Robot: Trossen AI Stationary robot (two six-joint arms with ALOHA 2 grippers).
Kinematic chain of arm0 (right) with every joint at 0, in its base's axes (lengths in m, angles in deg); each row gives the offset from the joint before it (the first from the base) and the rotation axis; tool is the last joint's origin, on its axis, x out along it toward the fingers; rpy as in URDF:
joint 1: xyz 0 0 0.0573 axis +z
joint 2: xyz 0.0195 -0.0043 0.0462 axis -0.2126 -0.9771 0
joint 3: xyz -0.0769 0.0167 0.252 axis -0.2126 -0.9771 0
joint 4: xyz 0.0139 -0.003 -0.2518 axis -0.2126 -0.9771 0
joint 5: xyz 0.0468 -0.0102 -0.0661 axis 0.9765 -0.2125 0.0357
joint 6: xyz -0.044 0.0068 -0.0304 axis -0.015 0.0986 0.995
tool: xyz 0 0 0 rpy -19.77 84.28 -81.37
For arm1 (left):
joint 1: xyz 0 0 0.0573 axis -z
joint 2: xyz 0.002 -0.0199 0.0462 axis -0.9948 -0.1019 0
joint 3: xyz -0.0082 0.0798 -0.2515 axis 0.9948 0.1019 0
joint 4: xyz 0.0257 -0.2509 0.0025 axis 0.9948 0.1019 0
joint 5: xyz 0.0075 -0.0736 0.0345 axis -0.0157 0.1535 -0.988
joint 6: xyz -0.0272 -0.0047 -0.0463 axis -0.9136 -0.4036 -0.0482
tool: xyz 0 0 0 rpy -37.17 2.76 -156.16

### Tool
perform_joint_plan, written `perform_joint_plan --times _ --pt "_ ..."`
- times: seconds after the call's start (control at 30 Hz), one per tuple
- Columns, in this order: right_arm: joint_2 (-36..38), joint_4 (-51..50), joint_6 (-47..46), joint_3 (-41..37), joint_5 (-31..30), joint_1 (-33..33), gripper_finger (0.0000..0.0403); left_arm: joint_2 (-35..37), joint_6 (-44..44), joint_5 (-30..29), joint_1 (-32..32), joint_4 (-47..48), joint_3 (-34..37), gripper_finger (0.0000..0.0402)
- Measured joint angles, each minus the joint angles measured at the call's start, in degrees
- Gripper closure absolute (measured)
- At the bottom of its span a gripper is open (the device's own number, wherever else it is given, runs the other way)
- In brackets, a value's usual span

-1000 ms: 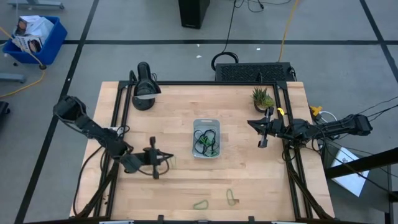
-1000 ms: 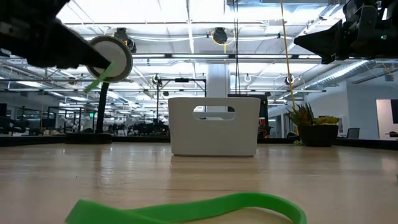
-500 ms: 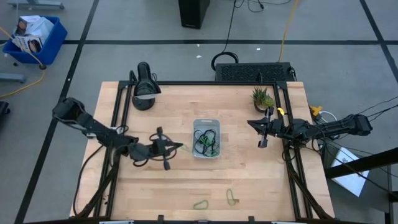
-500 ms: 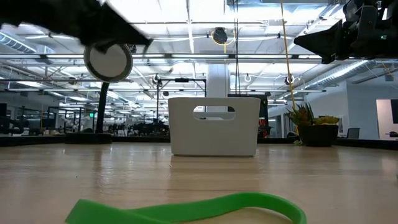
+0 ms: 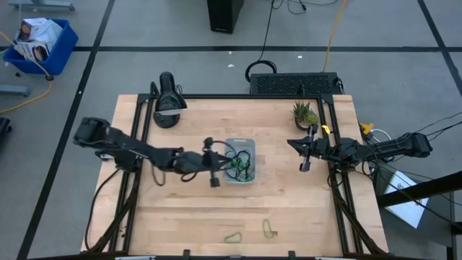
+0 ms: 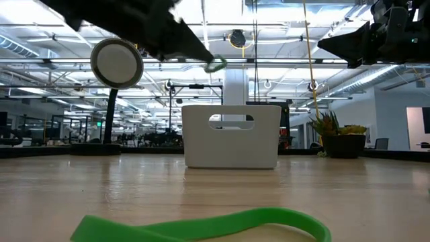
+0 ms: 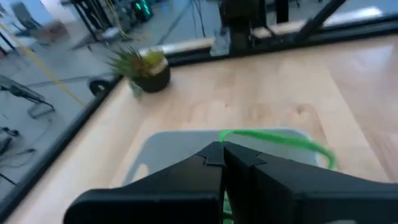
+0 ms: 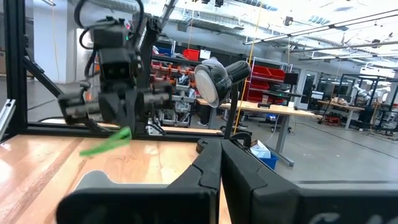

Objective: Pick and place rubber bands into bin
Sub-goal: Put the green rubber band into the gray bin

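The left gripper (image 5: pixel 219 167), clamped on a green rubber band (image 7: pixel 280 140), hangs over the left part of the bin (image 5: pixel 249 178); centre it over the bin before releasing; the right gripper (image 5: pixel 304 153), closed and empty, waits well apart.

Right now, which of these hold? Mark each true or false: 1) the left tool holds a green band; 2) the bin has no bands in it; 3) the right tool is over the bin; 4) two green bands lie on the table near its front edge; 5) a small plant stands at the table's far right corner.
1) True: the left tool, shut, carries a green rubber band at the bin's left rim.
2) False: dark and green bands already lie in the bin.
3) False: the right tool waits shut, well right of the bin, near the table's right side.
4) True: two green bands lie there.
5) True: the potted plant stands there.
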Motion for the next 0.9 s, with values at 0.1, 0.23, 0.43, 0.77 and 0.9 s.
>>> perform_joint_plan --times 0.1,0.23,0.43,0.77,0.9 --pt "0.0 0.0 0.4 0.0 0.0 0.0 0.0399 -5.3 -0.3 3.2 -1.5 -0.3 -2.4 0.0401" --pt "0.0 -0.3 0.5 0.0 -0.1 0.0 0.0399 -10.3 0.0 4.0 -2.5 0.1 -4.4 0.0401" --pt "0.0 -0.3 0.8 0.0 -0.1 0.0 0.0399 -11.5 -0.7 4.0 -3.0 0.0 -5.1 0.0361" --pt "0.0 -0.4 1.4 0.0 -0.1 0.0 0.0399 -11.4 -2.5 3.1 -2.8 1.8 -5.1 0.0212" --pt "0.0 -0.5 1.3 0.0 -0.1 0.0 0.0399 -7.2 0.2 -0.6 -0.9 6.8 -5.0 0.0182"
